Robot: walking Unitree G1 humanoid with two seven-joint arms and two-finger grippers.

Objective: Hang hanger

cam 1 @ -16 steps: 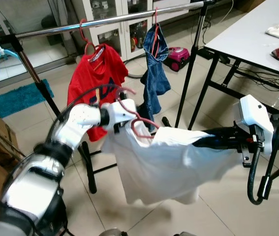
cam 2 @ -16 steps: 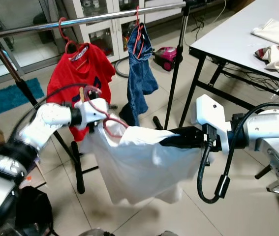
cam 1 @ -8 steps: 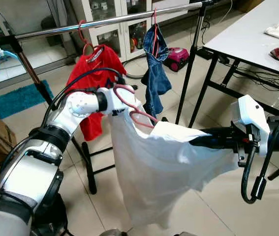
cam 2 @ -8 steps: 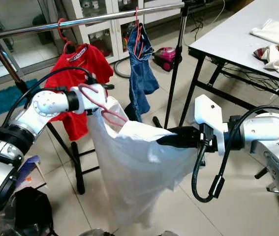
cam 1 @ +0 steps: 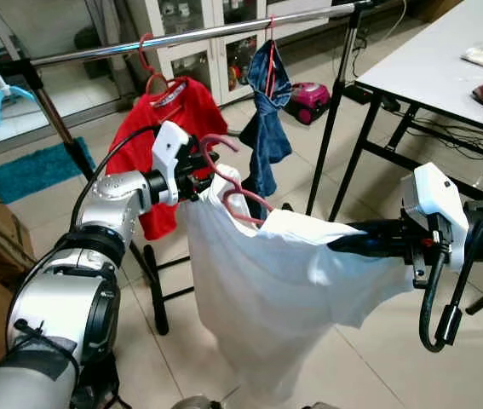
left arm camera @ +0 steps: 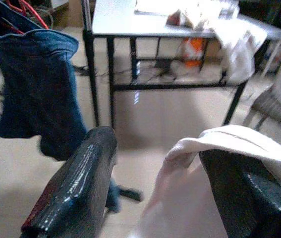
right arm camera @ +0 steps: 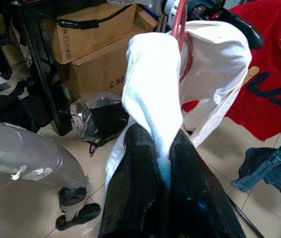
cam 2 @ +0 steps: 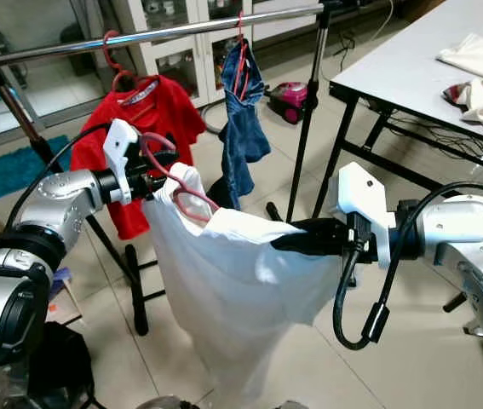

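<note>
Pink hanger (cam 1: 228, 175): thin, light, rigid; carries a white shirt (cam 1: 284, 281), limp and prone to sliding off. Held mid-air below the rail (cam 1: 181, 38). Best hold: hook neck.
Left gripper (cam 1: 197, 164): at the hook; fingers open.
Right gripper (right arm camera: 157, 163): clamped on shirt fabric.
Obstructions: red shirt (cam 1: 160, 136) and denim garment (cam 1: 267, 115) already hang on the rail; free span between them is narrow. Tabletop (cam 1: 428, 60) nearby.

The white shirt (cam 1: 284, 281) hides most of the pink hanger (cam 1: 239, 192).
</note>
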